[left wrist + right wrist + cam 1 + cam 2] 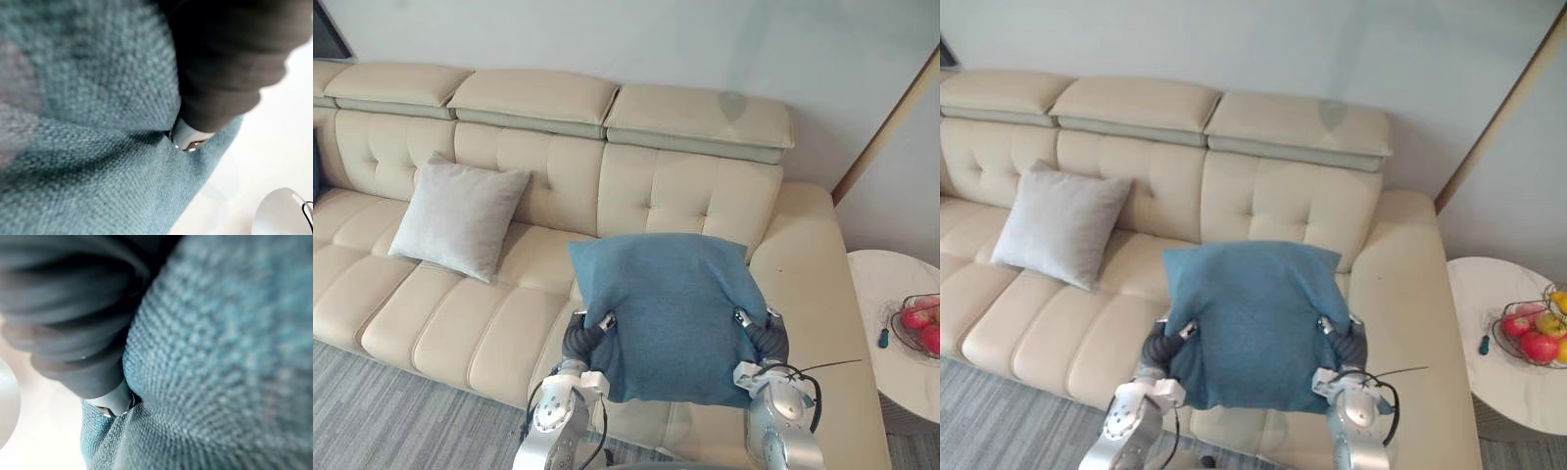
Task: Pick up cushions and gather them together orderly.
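Observation:
A blue cushion [671, 313] hangs upright in front of me, above the right seat of the beige sofa [440, 323]. My left hand [585, 336] grips its left edge and my right hand [762, 335] its right edge. Each thumb presses into the front cloth, as the left wrist view shows on the blue cushion [88, 122] and the right wrist view on the blue cushion [220, 357]. The other fingers are hidden behind it. A light grey cushion [460, 217] leans against the sofa's backrest on the left.
A round white side table [886, 284] stands to the right of the sofa and carries a wire basket of fruit [920, 325]. A sliver of something dark [316, 166] shows at the sofa's far left. Grey carpet [372, 421] lies in front.

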Controlling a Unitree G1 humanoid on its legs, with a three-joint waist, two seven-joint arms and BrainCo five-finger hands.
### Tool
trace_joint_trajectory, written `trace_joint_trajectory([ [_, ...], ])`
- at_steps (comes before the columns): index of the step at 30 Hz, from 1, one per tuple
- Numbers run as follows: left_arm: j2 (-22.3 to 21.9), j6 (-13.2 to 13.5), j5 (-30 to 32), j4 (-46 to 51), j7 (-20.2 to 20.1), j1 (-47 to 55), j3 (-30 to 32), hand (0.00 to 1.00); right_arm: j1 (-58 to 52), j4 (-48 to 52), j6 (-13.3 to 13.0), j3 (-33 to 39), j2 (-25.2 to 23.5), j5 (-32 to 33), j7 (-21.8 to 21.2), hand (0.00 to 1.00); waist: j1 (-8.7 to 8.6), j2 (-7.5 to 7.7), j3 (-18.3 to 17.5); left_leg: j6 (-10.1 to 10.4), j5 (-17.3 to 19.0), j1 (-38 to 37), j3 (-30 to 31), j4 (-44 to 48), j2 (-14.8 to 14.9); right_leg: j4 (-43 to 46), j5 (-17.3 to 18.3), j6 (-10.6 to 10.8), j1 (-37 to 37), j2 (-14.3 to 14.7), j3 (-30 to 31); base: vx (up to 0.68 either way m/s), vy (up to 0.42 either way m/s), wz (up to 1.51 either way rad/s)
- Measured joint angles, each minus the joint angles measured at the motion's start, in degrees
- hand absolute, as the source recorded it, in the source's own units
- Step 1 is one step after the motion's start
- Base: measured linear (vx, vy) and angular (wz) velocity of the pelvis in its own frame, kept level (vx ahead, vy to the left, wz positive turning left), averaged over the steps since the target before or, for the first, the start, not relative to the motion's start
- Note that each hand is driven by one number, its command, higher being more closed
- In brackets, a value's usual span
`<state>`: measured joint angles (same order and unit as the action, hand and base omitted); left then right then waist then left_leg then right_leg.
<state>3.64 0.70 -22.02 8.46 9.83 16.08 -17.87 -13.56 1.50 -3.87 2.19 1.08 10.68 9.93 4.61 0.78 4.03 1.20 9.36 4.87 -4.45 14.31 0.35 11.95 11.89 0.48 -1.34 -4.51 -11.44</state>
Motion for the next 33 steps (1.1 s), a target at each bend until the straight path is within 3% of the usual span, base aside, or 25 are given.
trace_joint_trajectory([
  [7,0.2,-0.4,2.3,-0.1,0.2,0.3,0.1,1.0,0.0,-0.4,0.5,0.1,-1.0,-4.0,0.2,1.0,-0.72,0.68,-1.7,-1.2,-4.8,-3.1,-1.5,-10.1,-1.6,-5.5,-3.7,0.8,0.0,-0.4,2.6,-0.04,0.055,-0.14],
  [13,2.5,-0.4,5.3,-5.7,3.8,-7.0,0.0,1.0,8.1,-10.0,0.6,-0.7,-0.7,-8.6,2.9,1.0,-1.32,0.33,-2.4,-1.5,-7.5,-3.8,-2.8,-14.0,-1.8,-10.8,-7.5,1.5,-0.5,0.1,4.7,-0.05,0.033,-0.15],
  [16,4.2,-0.3,6.8,-11.5,7.5,-15.8,0.0,1.0,16.6,-14.8,1.5,-3.2,1.2,-11.2,6.8,1.0,-1.26,0.19,-1.4,-1.7,-9.3,-1.8,-3.2,-15.6,-1.7,-12.0,-9.5,1.3,1.9,0.5,5.6,-0.1,0.012,-0.11],
  [18,5.8,0.2,6.8,-16.4,12.3,-27.7,0.4,1.0,28.8,-18.4,1.6,-4.5,2.6,-13.2,11.4,1.0,-1.05,-0.18,2.5,-2.0,-11.6,3.1,-4.4,-15.7,-1.1,-11.6,-11.9,1.1,7.6,1.1,6.6,-0.21,0.021,-0.23],
  [23,8.6,1.6,6.5,-22.9,19.8,-48.4,1.3,1.0,48.3,-22.6,1.7,-4.7,5.9,-15.3,18.7,1.0,-0.44,-0.41,6.2,-1.9,-15.1,13.9,-5.4,-15.6,-0.2,-7.2,-13.3,0.9,20.7,1.6,7.2,-0.18,0.01,-0.09],
  [25,9.5,2.4,6.1,-25.7,21.0,-54.4,1.6,1.0,54.5,-24.1,2.2,-4.5,7.0,-15.4,20.4,1.0,0.11,-0.5,6.5,-1.7,-15.9,16.8,-6.0,-15.6,0.0,-5.8,-13.4,0.8,24.6,1.6,7.7,-0.08,-0.007,-0.19],
  [29,12.5,3.7,4.3,-36.8,21.6,-75.2,3.8,1.0,74.6,-32.1,2.4,-3.4,10.9,-17.1,23.6,1.0,0.13,-1.55,10.4,-1.2,-18.8,24.2,-5.9,-16.4,0.7,-5.5,-15.6,0.0,32.6,2.3,7.8,-0.08,-0.016,-0.09],
  [30,13.1,3.7,4.2,-38.4,21.6,-78.9,4.7,0.0,77.7,-32.6,2.6,-3.0,11.4,-17.1,24.1,1.0,0.18,-1.61,11.4,-1.1,-19.4,25.5,-5.9,-16.7,0.9,-5.9,-16.1,-0.2,33.9,2.6,7.8,-0.06,-0.013,-0.06],
  [31,13.4,3.9,4.2,-39.9,21.5,-82.1,5.5,0.0,80.3,-33.1,2.6,-2.5,11.5,-17.3,24.8,0.0,0.09,-1.57,12.4,-0.9,-20.2,26.3,-5.8,-17.3,1.0,-6.3,-16.7,-0.2,34.8,2.7,7.5,-0.03,-0.007,-0.02],
  [33,13.4,3.9,4.2,-45.2,22.6,-90.1,8.0,0.0,86.4,-36.8,2.6,-1.1,11.4,-17.3,27.4,0.0,-0.32,-1.62,13.3,-0.1,-21.4,30.4,-5.1,-18.2,1.6,-7.8,-18.0,-0.7,38.3,3.3,6.9,0.0,0.0,0.0],
])
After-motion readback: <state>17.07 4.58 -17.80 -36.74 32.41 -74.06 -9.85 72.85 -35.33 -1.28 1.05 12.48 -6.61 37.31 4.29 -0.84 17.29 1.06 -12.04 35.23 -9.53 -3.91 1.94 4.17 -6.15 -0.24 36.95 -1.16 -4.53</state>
